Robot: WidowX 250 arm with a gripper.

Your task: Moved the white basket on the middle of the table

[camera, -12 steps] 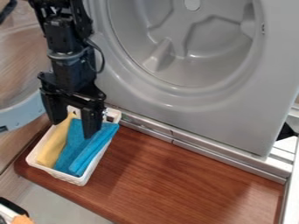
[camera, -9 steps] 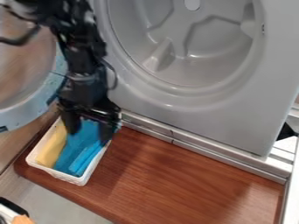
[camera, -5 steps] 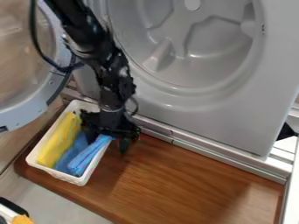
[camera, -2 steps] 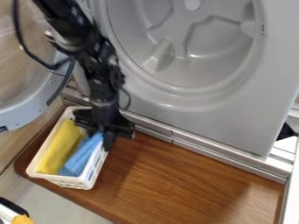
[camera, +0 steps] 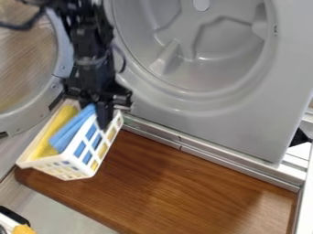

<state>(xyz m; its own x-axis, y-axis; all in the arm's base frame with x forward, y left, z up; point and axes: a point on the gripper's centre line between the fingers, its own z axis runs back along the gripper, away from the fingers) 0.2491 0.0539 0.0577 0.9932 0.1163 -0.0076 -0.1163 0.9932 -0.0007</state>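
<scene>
White basket point(camera: 86, 145) is being held tilted over the left end of the bench point(camera: 168, 183). Yellow cloth point(camera: 56, 130) and blue cloth point(camera: 72, 128) are being carried inside; spillage is being risked by the lean. Right rim is being pinched by the claw point(camera: 103, 119); slip is being invited by one-sided hold.

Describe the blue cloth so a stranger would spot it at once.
Below the big grey machine front is a brown wooden table. At its left end, find the white basket. Inside, the blue cloth lies directly right of its neighbour, the yellow cloth.
</scene>
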